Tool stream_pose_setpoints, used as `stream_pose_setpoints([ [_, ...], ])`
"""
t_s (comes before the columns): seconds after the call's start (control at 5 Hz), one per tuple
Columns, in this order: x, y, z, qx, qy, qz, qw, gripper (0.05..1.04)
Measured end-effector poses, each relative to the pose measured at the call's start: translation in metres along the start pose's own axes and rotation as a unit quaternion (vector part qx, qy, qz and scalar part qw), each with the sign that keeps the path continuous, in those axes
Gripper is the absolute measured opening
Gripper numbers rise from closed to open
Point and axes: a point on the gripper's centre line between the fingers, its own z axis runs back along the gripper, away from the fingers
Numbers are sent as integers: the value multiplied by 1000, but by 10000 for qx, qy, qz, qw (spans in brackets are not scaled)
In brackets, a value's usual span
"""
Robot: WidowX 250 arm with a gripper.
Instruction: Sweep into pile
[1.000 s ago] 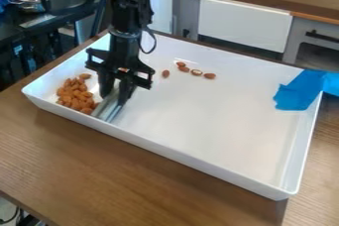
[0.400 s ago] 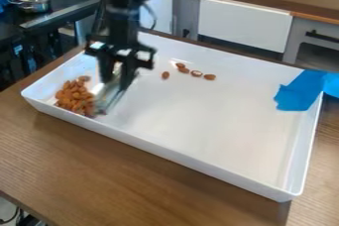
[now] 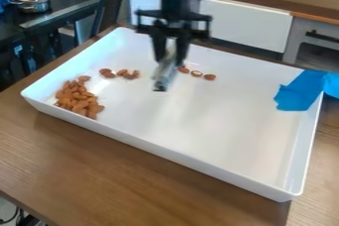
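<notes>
Clock read from the tray's ctr, 12 = top of view. White rectangular tray (image 3: 225, 173) on the wooden desk (image 3: 139, 185), raised rim all round: corners approx. 9, 11 & 5 o'clock, the one nr 2-3 covered by blue sheeting (image 3: 299, 92) lapping over the rim. Long near rim runs 9 to 5; far rim 11 to abt 2. Widest open floor for moving is from ctr out to 3-5 o'clock; it's tight at 9, where the main pile of almonds (image 3: 78, 100) sits close to the rim. Desk shows widest 6-9, its edge low in the view at abt 7-8.

End effector (image 3: 169, 57) is toward 11-12 o'clock, grasping a grayish sweeping tool (image 3: 164, 75), w/ the tool slanting down betw. its fingers; can't tell if the tip touches the floor.

Counts: 1 tray, 1 tool, 1 steel pot (image 3: 30, 5) well outside the tray at approx. 10-11. Main pile: too overlapped for an exact no. Small almond group (image 3: 120, 73) at abt 10: at least 3. Almond row (image 3: 197, 73) at abt 12, just R of the tool: 3 visible, the leftmost right beside it.
</notes>
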Motion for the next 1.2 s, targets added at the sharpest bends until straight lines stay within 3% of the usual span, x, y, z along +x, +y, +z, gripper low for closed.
stream_pose_setpoints([
  [0.4,20,-43,-28,308,-43,-46,9995,362],
  [0.6,34,-53,-56,570,72,35,9983,362],
  [0.8,40,-59,-66,672,183,35,9976,362],
  [1.2,43,-53,-66,645,221,143,9976,362],
])
